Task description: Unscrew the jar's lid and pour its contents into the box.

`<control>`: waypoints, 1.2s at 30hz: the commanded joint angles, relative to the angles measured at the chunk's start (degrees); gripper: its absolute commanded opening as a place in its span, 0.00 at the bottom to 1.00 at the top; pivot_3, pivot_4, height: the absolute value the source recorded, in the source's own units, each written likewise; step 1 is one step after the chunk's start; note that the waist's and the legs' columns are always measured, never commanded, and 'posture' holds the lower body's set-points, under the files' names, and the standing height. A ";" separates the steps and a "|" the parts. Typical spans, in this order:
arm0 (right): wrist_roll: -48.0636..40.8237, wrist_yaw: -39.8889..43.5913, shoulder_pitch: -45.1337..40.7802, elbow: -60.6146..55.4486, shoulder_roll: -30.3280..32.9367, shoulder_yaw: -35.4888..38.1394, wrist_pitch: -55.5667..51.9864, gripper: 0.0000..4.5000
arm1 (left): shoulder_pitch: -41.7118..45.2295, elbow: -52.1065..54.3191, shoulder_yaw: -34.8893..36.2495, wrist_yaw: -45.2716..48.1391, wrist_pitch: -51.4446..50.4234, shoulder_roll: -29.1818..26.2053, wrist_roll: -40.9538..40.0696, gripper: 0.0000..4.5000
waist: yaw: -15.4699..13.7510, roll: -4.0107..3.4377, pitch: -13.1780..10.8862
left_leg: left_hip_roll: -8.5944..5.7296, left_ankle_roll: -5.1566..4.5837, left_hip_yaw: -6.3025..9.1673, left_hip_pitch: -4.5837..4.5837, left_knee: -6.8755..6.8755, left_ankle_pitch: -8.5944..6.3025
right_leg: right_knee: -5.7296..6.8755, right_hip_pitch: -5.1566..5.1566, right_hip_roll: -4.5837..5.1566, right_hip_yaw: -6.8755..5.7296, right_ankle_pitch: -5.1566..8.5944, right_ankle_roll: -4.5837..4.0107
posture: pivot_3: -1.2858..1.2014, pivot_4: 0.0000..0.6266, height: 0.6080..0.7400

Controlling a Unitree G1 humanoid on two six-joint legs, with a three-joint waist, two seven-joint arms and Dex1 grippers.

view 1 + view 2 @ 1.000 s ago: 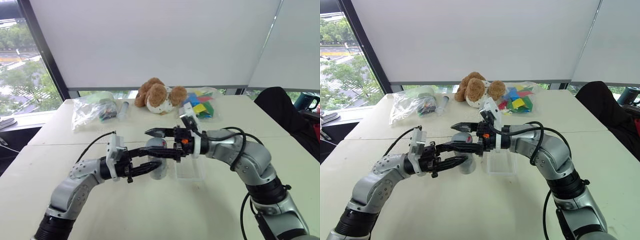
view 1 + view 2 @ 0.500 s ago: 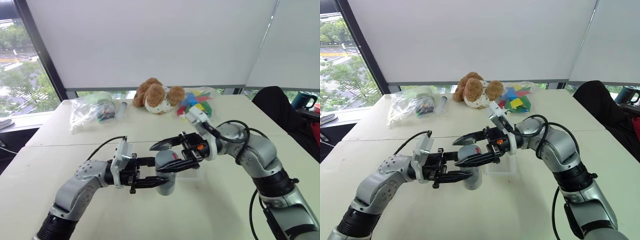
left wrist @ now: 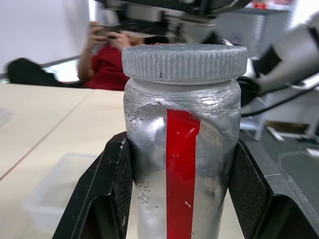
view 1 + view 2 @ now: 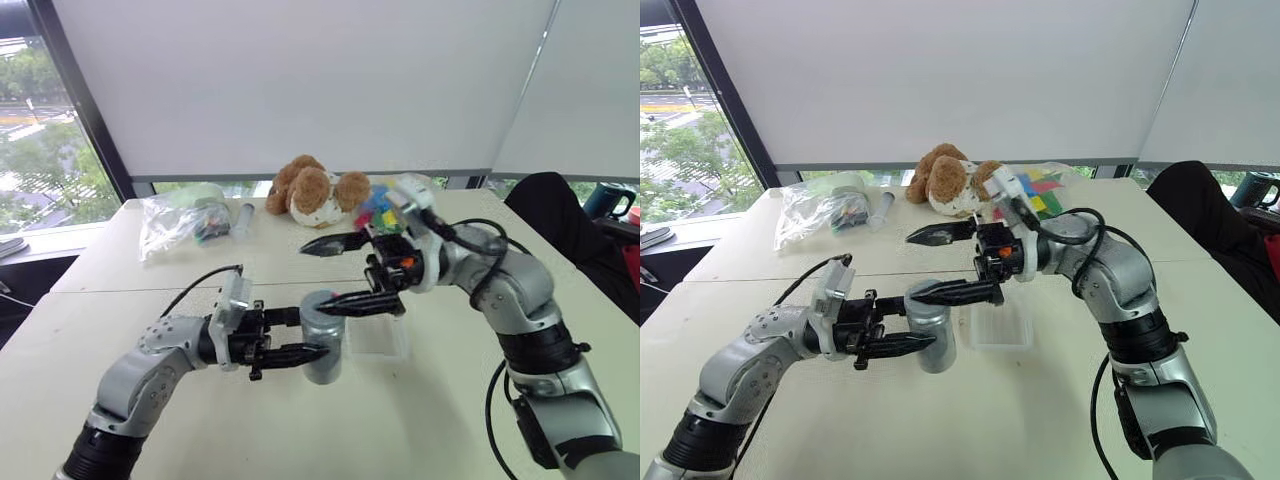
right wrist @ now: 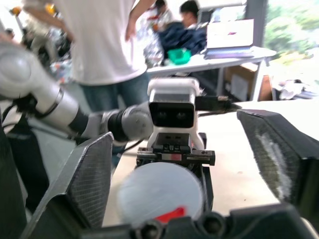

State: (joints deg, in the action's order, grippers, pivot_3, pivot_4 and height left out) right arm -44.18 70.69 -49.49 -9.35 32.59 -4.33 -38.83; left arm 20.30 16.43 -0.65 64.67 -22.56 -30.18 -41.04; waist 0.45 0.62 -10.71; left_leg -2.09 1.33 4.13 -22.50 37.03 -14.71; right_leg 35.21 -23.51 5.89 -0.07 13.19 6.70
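The silvery jar [image 4: 322, 340] with a red stripe [image 3: 180, 164] stands upright just above the table, with my left gripper [image 4: 920, 325] shut on its body, one finger [image 3: 117, 189] on each side. The ribbed grey lid [image 3: 184, 62] is on the jar. My right gripper [image 4: 314, 273] is open at the jar's top: its near finger lies just over the lid [image 5: 159, 194] and its other finger is level with it, on the lid's far side. I cannot tell whether the near finger touches. The clear box [image 4: 385, 340] lies on the table right of the jar. The contents are hidden inside the jar.
At the table's far side lie a brown teddy bear [image 4: 315, 190], a bag of colourful blocks [image 4: 395, 208], a clear bag [image 4: 178, 218] and a clear tube [image 4: 246, 218]. A person in dark trousers and a red top sits on the right. A person in a white shirt [image 5: 114, 45] stands past my left arm.
My right gripper's fingers have spread much wider, and the hand has lifted and drawn a little to the right off the lid. The left gripper keeps the jar in much the same place.
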 commanded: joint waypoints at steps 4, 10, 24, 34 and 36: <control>0.96 -5.75 3.70 -5.14 0.87 0.25 -3.18 0.99 | -1.09 -3.31 2.46 -4.70 6.39 3.14 4.44 0.45 | 0.36 -0.02 -0.01 | -0.01 0.00 -0.05 0.00 0.00 0.00 | -0.01 -0.03 0.00 0.01 0.04 -0.08 | 0.52 0.24 1.00; 5.07 -9.70 2.92 -4.55 -2.46 -2.75 -1.44 0.99 | -0.82 -2.55 0.84 -4.53 6.40 4.29 4.91 0.45 | 0.26 -0.02 -0.01 | -0.01 0.00 -0.05 0.00 -0.02 0.00 | 0.01 -0.05 -0.02 0.00 0.00 0.00 | 0.52 0.24 1.00; 8.88 -11.65 -1.40 0.59 -7.31 -4.98 -0.74 0.99 | -1.90 0.78 0.21 -3.89 5.35 3.64 3.53 0.45 | 0.29 -0.03 -0.02 | -0.02 0.00 -0.02 0.00 -0.02 0.00 | 0.01 -0.04 -0.02 0.00 0.00 -0.01 | 0.52 0.24 1.00; 9.25 -9.16 -1.00 3.59 -5.08 -2.49 0.37 0.99 | -1.63 0.94 0.27 -3.21 6.38 2.86 3.55 0.45 | 0.29 -0.03 -0.02 | -0.03 0.00 -0.02 0.00 -0.03 0.00 | 0.01 -0.04 -0.03 -0.01 0.00 0.00 | 0.52 0.24 1.00; 9.47 -8.60 -0.41 3.97 -4.16 -2.10 0.66 0.99 | -1.54 0.83 0.31 -3.21 6.63 2.92 3.63 0.45 | 0.28 -0.03 -0.02 | -0.03 0.00 -0.02 -0.01 -0.02 0.00 | 0.01 -0.04 -0.02 -0.01 0.00 0.00 | 0.52 0.24 1.00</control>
State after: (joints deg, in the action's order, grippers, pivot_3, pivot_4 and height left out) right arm -35.13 62.51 -49.67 -6.24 26.71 -10.15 -39.28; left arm 18.23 14.61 -0.83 59.99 -17.34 -26.96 -36.61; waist 0.73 0.58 -10.73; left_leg -2.12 1.33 4.11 -22.50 37.01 -14.71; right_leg 35.21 -23.55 5.87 -0.07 13.19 6.70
